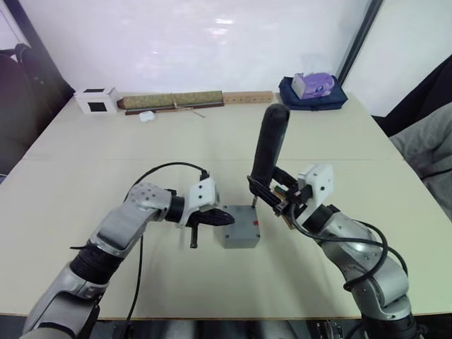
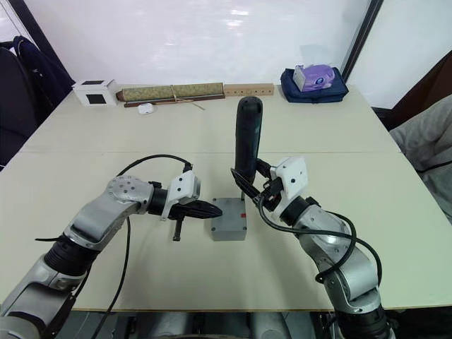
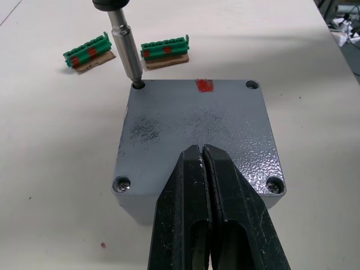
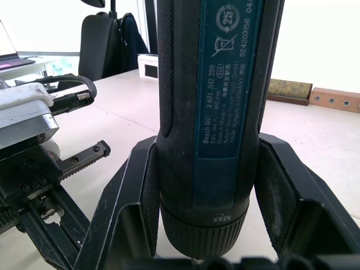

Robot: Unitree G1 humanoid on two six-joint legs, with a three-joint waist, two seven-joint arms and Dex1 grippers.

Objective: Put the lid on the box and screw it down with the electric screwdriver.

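One corner hole of the lid (image 3: 197, 138) is met by the metal bit (image 3: 126, 53) of the electric screwdriver (image 1: 268, 152); the other three holes are seen free of the tool. The lid is seated flat on the box (image 1: 239, 227), which is set on the tabletop (image 1: 226, 148) between the two arms. The screwdriver is held nearly upright, its long axis running down into that corner, and is clamped between the fingers of the right end effector (image 1: 281, 199). The left end effector (image 3: 205, 185) is pressed closed, tips together and empty, on the lid's near edge, seemingly as a brace. Downward drive along the bit's axis is judged to be what the next move calls for.
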